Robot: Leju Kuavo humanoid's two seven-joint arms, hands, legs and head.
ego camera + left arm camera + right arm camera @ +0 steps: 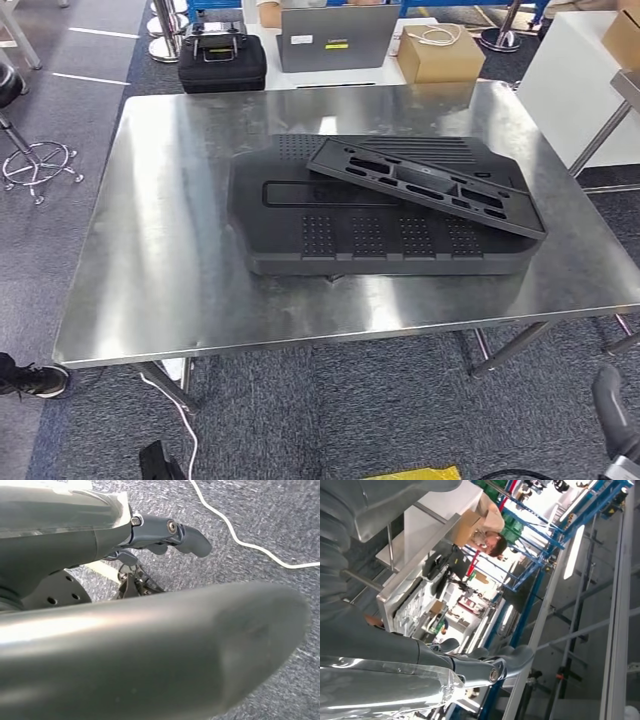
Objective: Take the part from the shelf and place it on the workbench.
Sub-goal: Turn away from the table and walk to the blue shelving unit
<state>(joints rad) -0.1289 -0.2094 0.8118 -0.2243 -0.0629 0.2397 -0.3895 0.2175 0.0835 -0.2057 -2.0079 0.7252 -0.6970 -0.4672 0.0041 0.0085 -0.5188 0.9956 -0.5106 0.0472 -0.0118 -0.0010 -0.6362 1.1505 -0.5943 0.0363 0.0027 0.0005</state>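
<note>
**Part on the table, hands free**

The slim black part (427, 186) lies tilted atop a larger black panel (355, 225) on the steel table (166, 250). Left hand (170, 535) and right hand (486, 665) grasp nothing, fingers extended.

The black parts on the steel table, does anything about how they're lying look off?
Yes. The slim slotted part lies skewed across the big black panel, its right end jutting past the panel's edge. Both rest on the workbench.
</note>
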